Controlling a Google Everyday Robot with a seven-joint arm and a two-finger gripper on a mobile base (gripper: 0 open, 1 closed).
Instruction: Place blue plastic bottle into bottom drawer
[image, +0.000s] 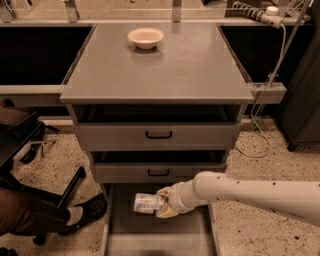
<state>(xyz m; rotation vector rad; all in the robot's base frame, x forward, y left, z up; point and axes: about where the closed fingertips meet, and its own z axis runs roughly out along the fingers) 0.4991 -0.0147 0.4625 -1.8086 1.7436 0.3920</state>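
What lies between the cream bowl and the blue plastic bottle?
In the camera view: grey cabinet top, then two upper drawers with black handles. The gripper holds the blue plastic bottle over the open bottom drawer.

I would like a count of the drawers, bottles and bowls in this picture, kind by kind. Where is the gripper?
Drawers: 3 (top drawer, middle drawer, open bottom drawer)
Bottles: 1 (blue plastic bottle, held by the gripper over the bottom drawer)
Bowls: 1 (cream bowl on the cabinet top)
Total: 5
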